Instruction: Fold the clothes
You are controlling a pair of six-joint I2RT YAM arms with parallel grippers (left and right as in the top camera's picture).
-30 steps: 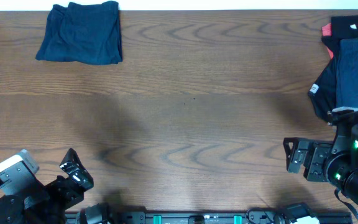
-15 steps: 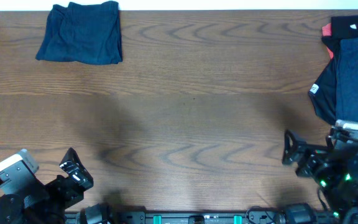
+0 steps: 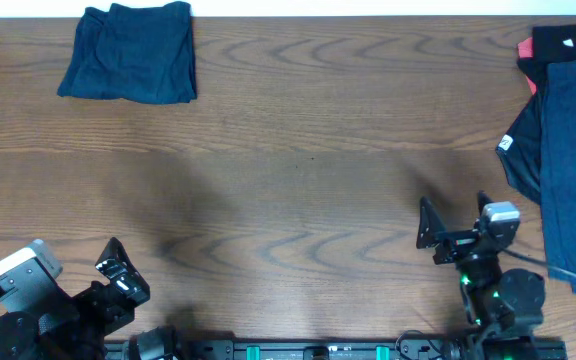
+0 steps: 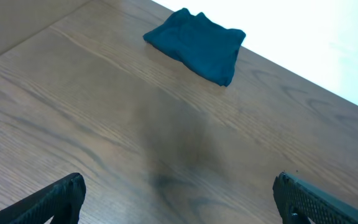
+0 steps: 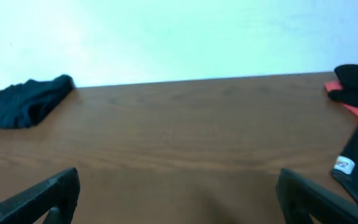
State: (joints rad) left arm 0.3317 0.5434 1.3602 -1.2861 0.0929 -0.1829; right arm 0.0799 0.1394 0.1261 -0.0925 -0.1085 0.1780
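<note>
Overhead view: I see the wooden table with a folded navy garment at its far left corner. An unsorted heap lies along the right edge, made up of an unfolded navy garment bearing a small white label, with a black piece and a red piece at its far end. My left gripper sits at the near left corner and my right gripper near the front, just left of the heap; both are well apart from all cloth. Left wrist view: the left gripper has its jaws spread wide and holds nothing (only bare wood lies between the fingertips); the folded navy garment lies far ahead near the table's back edge. Right wrist view: the right gripper is likewise spread wide and empty, with the folded navy garment far left, the black piece and red piece far right, and the white label nearer at right.
</note>
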